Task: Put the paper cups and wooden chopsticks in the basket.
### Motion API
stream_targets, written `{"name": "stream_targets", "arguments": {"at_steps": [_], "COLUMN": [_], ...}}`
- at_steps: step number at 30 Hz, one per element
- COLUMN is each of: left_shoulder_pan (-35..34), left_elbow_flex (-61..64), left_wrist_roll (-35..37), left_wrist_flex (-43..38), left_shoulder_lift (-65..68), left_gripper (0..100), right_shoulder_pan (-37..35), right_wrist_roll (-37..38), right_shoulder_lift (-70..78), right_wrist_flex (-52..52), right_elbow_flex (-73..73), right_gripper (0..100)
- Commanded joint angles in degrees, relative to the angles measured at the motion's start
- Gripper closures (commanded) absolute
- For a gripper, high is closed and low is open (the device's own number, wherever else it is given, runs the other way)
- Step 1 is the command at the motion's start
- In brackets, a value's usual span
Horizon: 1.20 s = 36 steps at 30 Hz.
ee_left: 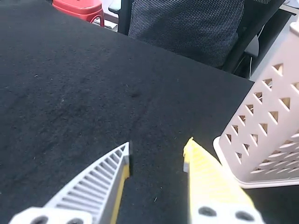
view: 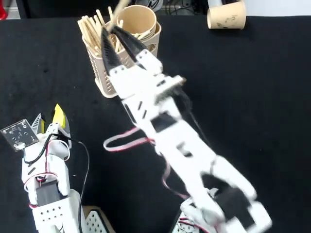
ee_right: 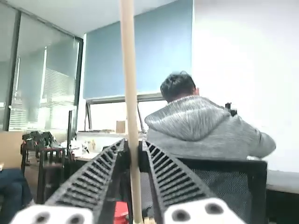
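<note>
The left gripper [ee_left: 159,142] sits low over the black table [ee_left: 70,93], jaws apart, beside the basket [view: 103,78]. Above the basket, which holds a bundle of chopsticks [view: 90,31] and nested paper cups [view: 141,19], the right gripper [ee_right: 133,142] is clamped on a single chopstick [ee_right: 128,70]. A loose paper cup [view: 226,15] lies far right, well apart.

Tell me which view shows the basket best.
The high view: nearly the whole basket shows there, with chopsticks and a paper cup inside. The left wrist view catches one lattice corner of it.

Chopstick runs off the high view's edge — top unseen.
</note>
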Motion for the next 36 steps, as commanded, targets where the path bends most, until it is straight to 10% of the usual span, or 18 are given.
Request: {"name": "stream_targets", "arguments": {"at_steps": [1,16,25,36], "left_shoulder_pan": [-0.1,-0.1,-0.1,-0.1], "left_elbow_flex": [1.0,1.0,1.0,1.0], "left_wrist_roll": [-0.2,-0.2,-0.2,-0.3], "left_wrist_flex": [-0.9,-1.0,-0.8,-0.7], "left_shoulder_lift": [-0.8,-0.8,-0.8,-0.8], "left_gripper": [81,81,81,81], "right_shoulder_pan": [1.3,4.1,2.6,1.9], "right_wrist_roll": [-0.4,-0.1,-0.4,-0.4], "right_shoulder_lift": [10.9,22.3,21.9,-11.6], "right_wrist_flex": [-2.4,3.6,9.9,10.5], "right_elbow_flex": [-8.5,-12.9,-12.6,10.5], "right_gripper": [98.6,98.1,73.7,75.6]}}
